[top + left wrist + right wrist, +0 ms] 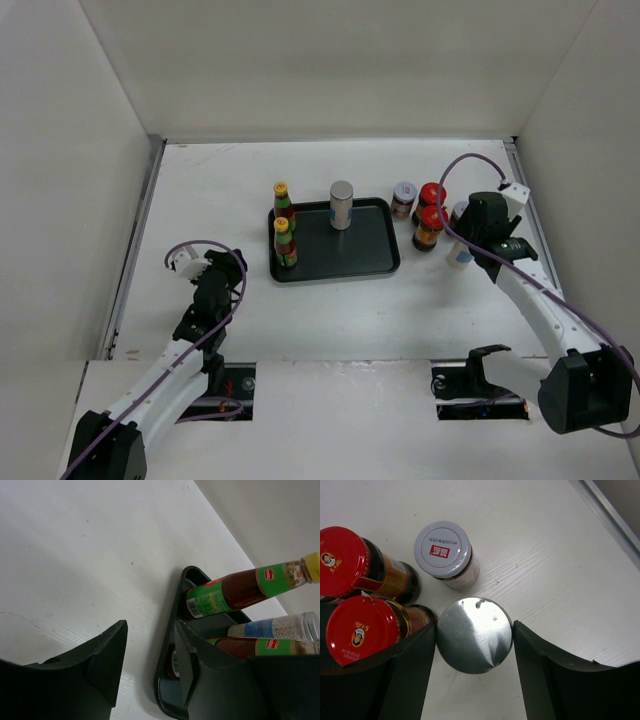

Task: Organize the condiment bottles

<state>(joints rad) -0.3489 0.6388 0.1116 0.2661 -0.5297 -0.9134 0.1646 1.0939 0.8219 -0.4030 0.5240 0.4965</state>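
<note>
Three condiment bottles point(341, 204) on tray point(375, 262); four wait on worktop point(300, 320). Right tool point(474, 628) straddles silver-lidded jar point(470, 650), grip unclear; left tool point(151, 625) parted, empty.

1. From above, the silver-lidded jar point(459, 250) was mostly hidden under the right wrist.
2. From the right wrist, its lid hid its body; whether the right gripper point(474, 630) pressed it could not be told.
3. The near red-lidded jar point(362, 627) stood partly behind that gripper; the far red-lidded jar point(342, 560) was cut by the left edge.
4. From the left wrist, the left gripper point(152, 625) hid part of the nearer yellow-capped bottle point(260, 646), whose cap the right edge cut off.
</note>
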